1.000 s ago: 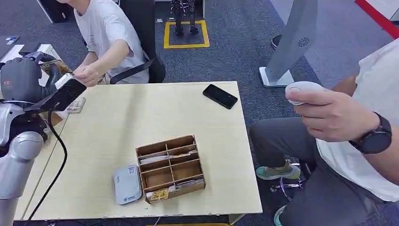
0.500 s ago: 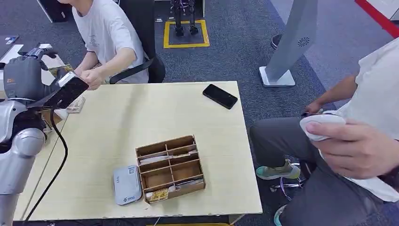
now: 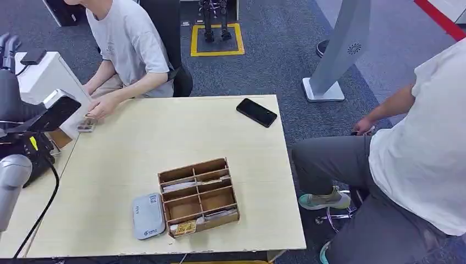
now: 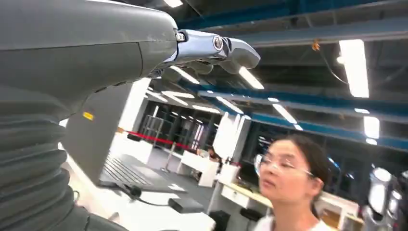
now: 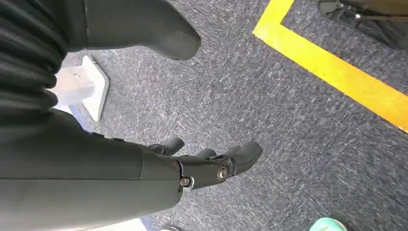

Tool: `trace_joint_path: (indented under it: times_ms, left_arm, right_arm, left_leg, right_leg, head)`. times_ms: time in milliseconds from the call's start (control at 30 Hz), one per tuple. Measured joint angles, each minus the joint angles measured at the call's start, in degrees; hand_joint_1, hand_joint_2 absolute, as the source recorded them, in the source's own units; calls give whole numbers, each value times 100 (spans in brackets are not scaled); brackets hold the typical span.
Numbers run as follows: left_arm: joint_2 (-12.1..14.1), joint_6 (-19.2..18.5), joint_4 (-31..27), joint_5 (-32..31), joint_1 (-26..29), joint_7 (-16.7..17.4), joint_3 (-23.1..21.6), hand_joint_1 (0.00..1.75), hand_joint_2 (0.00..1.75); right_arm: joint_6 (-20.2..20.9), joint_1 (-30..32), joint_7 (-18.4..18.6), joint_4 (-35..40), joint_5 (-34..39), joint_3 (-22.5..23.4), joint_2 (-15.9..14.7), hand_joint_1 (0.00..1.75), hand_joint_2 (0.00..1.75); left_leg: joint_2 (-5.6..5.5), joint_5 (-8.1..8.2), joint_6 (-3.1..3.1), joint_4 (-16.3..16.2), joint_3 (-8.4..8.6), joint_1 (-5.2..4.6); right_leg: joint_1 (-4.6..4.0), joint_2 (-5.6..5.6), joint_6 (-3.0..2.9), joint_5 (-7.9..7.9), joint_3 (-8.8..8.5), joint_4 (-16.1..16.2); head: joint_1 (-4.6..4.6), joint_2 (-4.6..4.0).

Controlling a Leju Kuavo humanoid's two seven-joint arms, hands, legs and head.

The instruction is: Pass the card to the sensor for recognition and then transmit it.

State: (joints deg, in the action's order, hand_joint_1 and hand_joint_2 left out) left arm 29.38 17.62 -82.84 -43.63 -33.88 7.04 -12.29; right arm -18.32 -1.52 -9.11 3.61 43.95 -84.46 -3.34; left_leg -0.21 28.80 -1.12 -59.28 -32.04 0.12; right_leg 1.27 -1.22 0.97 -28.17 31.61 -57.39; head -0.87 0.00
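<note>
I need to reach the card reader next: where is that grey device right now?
In the head view the grey card reader lies flat near the table's front edge, just left of the wooden organizer.

Silver rounded arm segment (image 3: 11,184) at the near left corner of the surface, with a black cable (image 3: 44,204) looping down beside it. Above that, a dark device with a small yellow mark (image 3: 34,143) behind the arm and a black camera box with a pale rim (image 3: 54,111). Left hand (image 4: 211,48): grey ribbed cover, smooth grey shell, silvery metal links fixed with round screws. Right hand (image 5: 211,163): same ribbed grey cover, thick grey thumb (image 5: 163,33), darker fingers with two bright screws at their base.
</note>
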Motion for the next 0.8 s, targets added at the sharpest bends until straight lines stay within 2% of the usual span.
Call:
trace_joint_path:
  times_ms: [200, 300, 367, 433, 500, 533, 567, 633, 700, 800]
  left_arm:
    - [253, 149, 24, 107, 256, -127, 353, 0, 175]
    - [503, 513, -137, 550, 789, -438, 764, 0, 175]
    - [762, 671, -438, 1039, 1652, -897, 1519, 0, 175]
    - [821, 682, -711, 1529, 2580, -1374, 2510, 0, 175]
    - [723, 268, -912, 1841, 3226, -1714, 3642, 0, 175]
    - [648, -109, -933, 1748, 3404, -1793, 4136, 0, 175]
    - [515, -662, -933, 1501, 3559, -1924, 4804, 0, 175]
    - [210, -1472, -916, 928, 3697, -2358, 6061, 0, 175]
    - [6, -1720, -898, 660, 3707, -2612, 6915, 0, 175]
    - [-179, -1875, -900, 429, 3700, -2638, 7625, 0, 175]
  right_arm:
    - [-2, 16, -22, 7, 39, 2, -7, 0, 175]
    - [0, 36, -130, 13, 109, 39, 2, 0, 175]
    - [44, 107, -236, -52, 166, 83, 61, 0, 175]
    - [31, 211, -271, -127, 212, 171, 112, 0, 175]
    - [9, 315, -251, -171, 216, 236, 136, 0, 175]
    - [9, 339, -223, -188, 205, 276, 146, 0, 175]
    - [13, 367, -194, -212, 175, 321, 149, 0, 175]
    - [26, 382, -177, -232, 110, 398, 151, 0, 175]
    - [42, 391, -155, -258, 85, 466, 151, 0, 175]
    - [42, 377, -144, -273, 35, 535, 151, 0, 175]
  left_leg:
    - [-5, 0, 0, 2, -6, 5]
    - [38, 6, 1, 6, 7, 4]
    - [76, 28, 15, 12, 25, 2]
    - [99, 39, 15, 12, 27, 1]
    - [94, 46, 14, 12, 24, 6]
    - [85, 47, 14, 12, 24, 9]
    - [77, 48, 14, 13, 22, 12]
    - [79, 53, 20, 13, 22, 13]
    - [75, 53, 20, 12, 23, 14]
    - [39, 52, 19, 12, 23, 13]
  right_leg:
    - [1, 5, -1, -1, -4, 0]
    - [5, -40, -1, 0, -5, -5]
    - [6, -85, -6, -5, -8, -8]
    - [5, -108, -12, -17, -3, -7]
    - [0, -102, -19, -32, 3, -5]
    - [-1, -96, -18, -36, 2, -5]
    - [0, -86, -17, -41, 0, -4]
    - [-3, -87, -16, -41, 2, -2]
    - [-2, -81, -16, -41, 0, 0]
    - [-2, -38, -16, -41, -13, 2]
  head:
    - [4, 0]
    - [2, 0]
    - [2, 0]
    - [-13, 0]
    - [-7, 0]
    - [-4, 0]
    - [-4, 0]
    - [-2, 0]
    - [-4, 0]
    - [7, 0]
